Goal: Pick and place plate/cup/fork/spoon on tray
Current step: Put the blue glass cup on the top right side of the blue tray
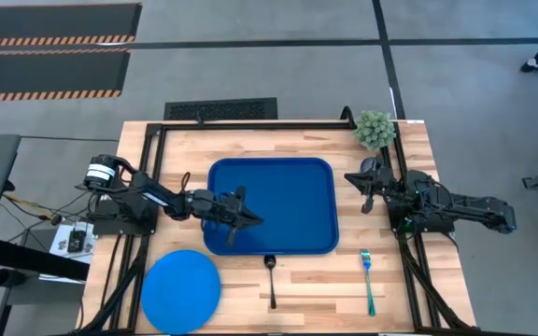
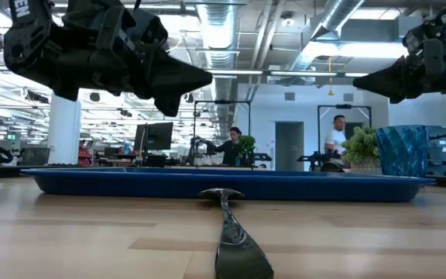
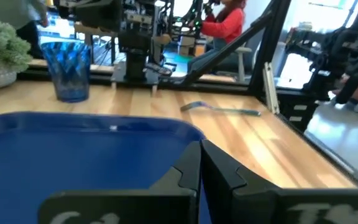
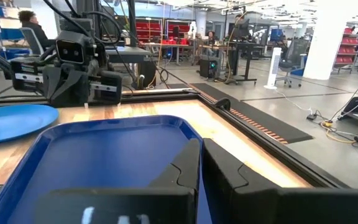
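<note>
Your plate [image 1: 181,278] lies off the tray's [image 1: 271,205] front-left corner. Your left gripper [image 1: 244,219], fingers pressed together, hangs over the tray's left part. The spoon [image 1: 272,278] touches the tray's front rim; the fork [image 1: 369,280] lies beyond its front-right corner. Your right gripper [image 1: 364,179], slightly open, waits beside the tray's right rim, near the cup [image 2: 400,151].

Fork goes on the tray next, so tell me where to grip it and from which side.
Grip the fork at mid-handle, coming straight down from above with the right gripper, the nearer arm. It lies flat on the table by itself, right of the tray, tines toward the tray end, so fingers should close across the slim teal handle.
</note>
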